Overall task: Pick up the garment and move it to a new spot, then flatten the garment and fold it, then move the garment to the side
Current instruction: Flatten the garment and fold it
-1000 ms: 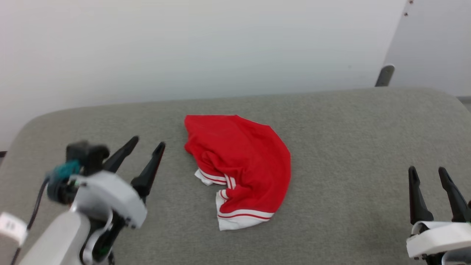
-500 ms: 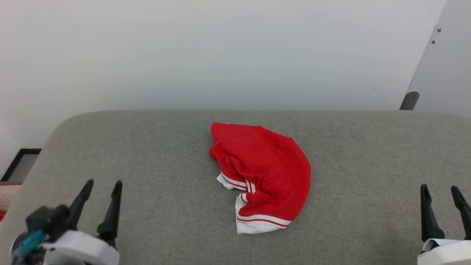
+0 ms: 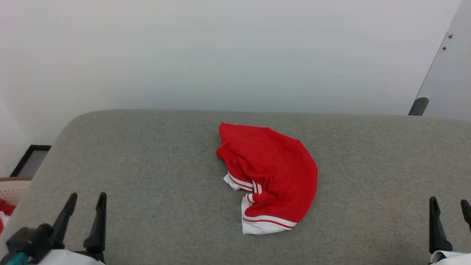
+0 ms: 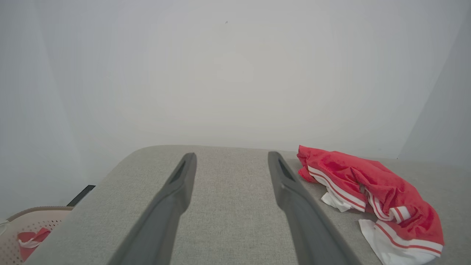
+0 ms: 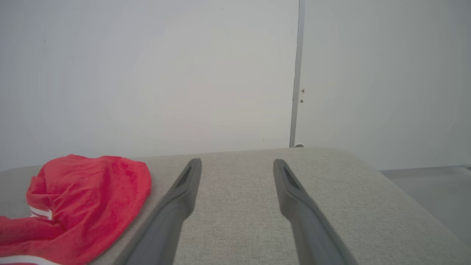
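The garment (image 3: pixel 272 173) lies crumpled in the middle of the grey padded table (image 3: pixel 165 154): bright red fabric with white striped trim bunched along its near edge. In the left wrist view the garment (image 4: pixel 368 191) sits to the right of my fingers; in the right wrist view the garment (image 5: pixel 81 198) sits to their left. My left gripper (image 3: pixel 87 198) stands open at the table's near left, far from the cloth. Open too is my right gripper (image 3: pixel 450 204), at the near right. Nothing is between either pair of fingers.
A beige perforated basket (image 3: pixel 13 188) with red-white cloth in it stands off the table's left end; the basket (image 4: pixel 29 228) also appears low left in the left wrist view. A white wall runs behind the table, with a door frame (image 5: pixel 296 73) at the right.
The head camera has swung, shifting the whole picture. My left gripper has drawn back from beside the garment to the near left edge. The garment lies as before.
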